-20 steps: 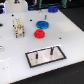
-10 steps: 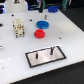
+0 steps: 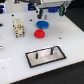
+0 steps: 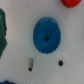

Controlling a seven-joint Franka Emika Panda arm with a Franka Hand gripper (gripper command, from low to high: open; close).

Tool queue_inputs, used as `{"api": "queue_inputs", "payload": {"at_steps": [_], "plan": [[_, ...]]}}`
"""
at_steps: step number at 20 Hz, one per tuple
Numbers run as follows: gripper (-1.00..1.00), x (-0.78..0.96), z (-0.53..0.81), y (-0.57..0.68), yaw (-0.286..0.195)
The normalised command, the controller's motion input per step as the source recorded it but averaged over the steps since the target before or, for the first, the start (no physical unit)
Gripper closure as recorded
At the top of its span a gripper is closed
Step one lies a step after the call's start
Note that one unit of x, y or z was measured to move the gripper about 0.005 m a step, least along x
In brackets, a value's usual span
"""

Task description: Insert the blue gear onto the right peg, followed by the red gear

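The blue gear (image 3: pixel 43 23) lies flat on the white table (image 3: pixel 12 55) in the upper middle of the exterior view, in front of the tool (image 3: pixel 50 11) and to the left of its middle, which hangs at the top edge of that frame. This is the relation the next move turns on: the gear is forward and to the left, so the tool must move across as well as down. The wrist view has the blue gear (image 4: pixel 46 36) near the middle of its frame. The fingers are spread; they are well apart in the exterior view and one shows blurred at the left edge of the wrist view. Nothing appears to be held.

The red gear (image 3: pixel 39 33) sits just below the blue one in the exterior view, close but apart from it; its edge shows in the wrist view (image 4: pixel 72 2). The plate (image 3: pixel 46 56) lies lower in the frame, well apart from both gears, with the right peg (image 3: pixel 51 50) standing upright and bare beside the left peg (image 3: pixel 38 53).

The blue gear is a round, toothed plastic disc, bright and smooth, with a dark hole at its hub; being round, it has no long axis to line up with. The red gear is smaller and seems thicker. The plate is grey with a black frame. A pale, blocky object (image 3: pixel 18 27) stands at the exterior view's left.
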Motion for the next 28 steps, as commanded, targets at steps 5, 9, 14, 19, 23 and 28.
{"api": "queue_inputs", "payload": {"at_steps": [5, 9, 14, 19, 23, 28], "plan": [[-1.00, -0.43, -0.47, 0.05, 0.000], [-1.00, -0.40, -0.44, -0.08, 0.000], [-1.00, -0.36, -0.43, -0.06, 0.000], [-1.00, -0.33, -0.40, -0.02, 0.000], [1.00, -0.38, -0.23, -0.02, 0.000], [1.00, -0.29, -0.13, 0.00, 0.000]]}}
